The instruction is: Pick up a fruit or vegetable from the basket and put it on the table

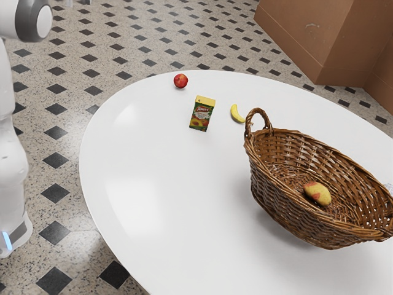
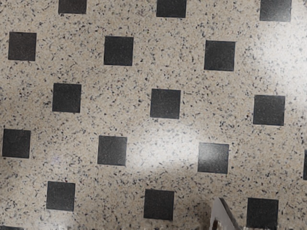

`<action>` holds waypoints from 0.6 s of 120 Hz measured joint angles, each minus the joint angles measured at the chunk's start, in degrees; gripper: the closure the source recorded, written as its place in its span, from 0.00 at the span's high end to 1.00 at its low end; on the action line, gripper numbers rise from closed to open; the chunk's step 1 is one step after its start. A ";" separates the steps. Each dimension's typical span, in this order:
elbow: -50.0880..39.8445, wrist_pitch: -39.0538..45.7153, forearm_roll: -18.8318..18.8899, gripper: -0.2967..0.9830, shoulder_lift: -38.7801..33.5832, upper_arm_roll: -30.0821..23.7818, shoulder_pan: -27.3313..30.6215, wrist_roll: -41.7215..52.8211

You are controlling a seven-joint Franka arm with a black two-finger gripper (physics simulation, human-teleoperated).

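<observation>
Standing at the exterior view's left is one white arm, partly outside the picture. Of its gripper I cannot tell whether it is wide or narrow, or whether it holds something. The wrist view looks on a speckled floor with many dark squares, and one grey pointed piece is at its lower edge; what it is, I cannot tell.

Next comes one white table with a rounded edge. Besides a basket, three things lie or stand directly on it, well apart from the arm. First, near the far edge, is one red apple. Then one small carton, green with a yellow top, stands upright. Third is one yellow banana, just beside the basket.

This wicker basket is one, and it rests on the table at the exterior view's right. One raised handle is at the end near the banana. Inside lies one fruit, yellow with red patches, on the woven bottom; it is the only one that I can count there. The basket's wall goes all around it and stands between the fruit and the arm. Behind, beyond the table, is brown furniture.
</observation>
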 joint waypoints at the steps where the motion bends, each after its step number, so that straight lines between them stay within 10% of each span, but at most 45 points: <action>1: 0.01 0.00 0.01 0.77 0.00 -0.01 -0.41 -0.02; 24: 9.38 -0.80 -0.67 0.77 -1.57 -0.94 -12.18 -1.12; 40: 19.20 1.41 -0.60 0.77 4.47 -12.67 -7.14 -4.54; 72: 20.13 10.10 -7.58 0.77 8.35 -17.37 -18.19 -10.61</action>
